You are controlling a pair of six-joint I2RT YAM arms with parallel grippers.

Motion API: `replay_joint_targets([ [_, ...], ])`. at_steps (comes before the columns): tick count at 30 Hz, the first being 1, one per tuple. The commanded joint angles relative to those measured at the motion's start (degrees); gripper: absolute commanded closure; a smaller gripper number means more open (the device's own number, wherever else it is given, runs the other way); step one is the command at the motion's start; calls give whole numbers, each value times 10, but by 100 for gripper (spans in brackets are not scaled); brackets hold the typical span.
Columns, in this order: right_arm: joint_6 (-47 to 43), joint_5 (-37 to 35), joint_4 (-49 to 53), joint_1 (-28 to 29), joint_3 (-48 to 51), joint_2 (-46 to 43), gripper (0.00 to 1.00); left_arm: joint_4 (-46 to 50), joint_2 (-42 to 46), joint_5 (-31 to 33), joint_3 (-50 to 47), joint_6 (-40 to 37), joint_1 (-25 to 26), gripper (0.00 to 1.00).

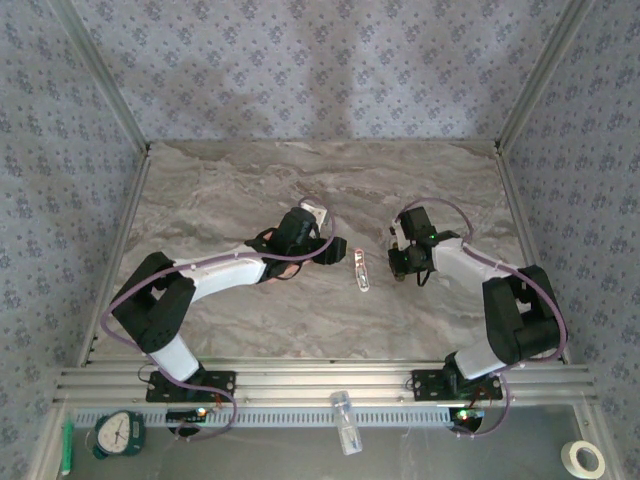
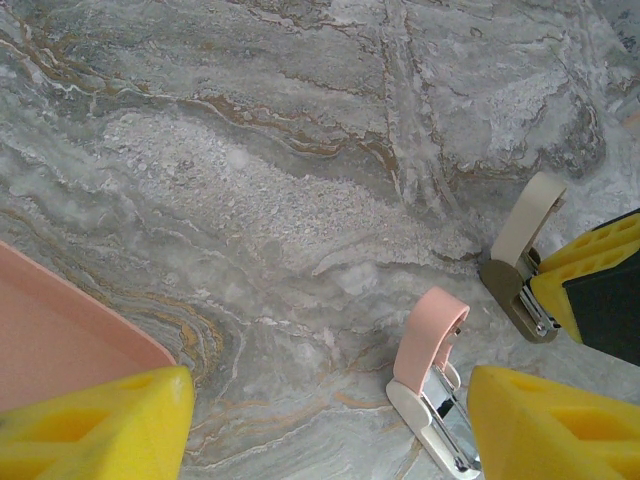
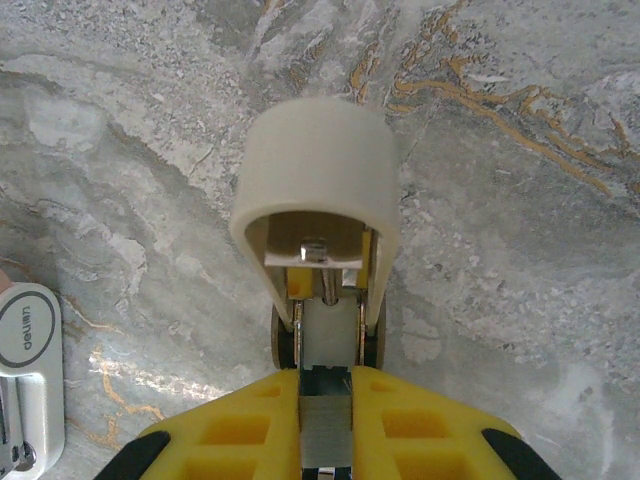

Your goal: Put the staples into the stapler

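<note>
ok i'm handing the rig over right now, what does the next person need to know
Left tool: open, empty, over the table between the salmon-pink tray and the pink stapler.
Right tool: shut on a beige stapler, its top arm swung up.
Pink stapler: on the table, hinged open, ungripped.
Staples: none I can make out; little of the tray's inside shows.
Done: both staplers stand open.
Left: probably find a staple strip, seat it in the magazine, close the stapler.

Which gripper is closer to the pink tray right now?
Left. The left gripper hangs open beside the tray; the right gripper, holding a cream stapler, sits beyond the pink stapler, farther away.
</note>
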State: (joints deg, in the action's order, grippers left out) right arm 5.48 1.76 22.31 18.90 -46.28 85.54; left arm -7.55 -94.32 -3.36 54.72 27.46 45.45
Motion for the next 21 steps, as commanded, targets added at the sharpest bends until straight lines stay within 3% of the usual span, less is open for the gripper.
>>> replay_joint_targets([
  [1, -5, -6, 15, 6, -14, 6, 81, 0, 3, 5, 11, -4, 5, 28],
  [16, 1, 1, 14, 9, -14, -2, 74, -1, 4, 5, 12, -5, 5, 28],
  [21, 10, 9, 24, 9, -15, -41, 71, -1, 6, 5, 13, -8, 5, 28],
])
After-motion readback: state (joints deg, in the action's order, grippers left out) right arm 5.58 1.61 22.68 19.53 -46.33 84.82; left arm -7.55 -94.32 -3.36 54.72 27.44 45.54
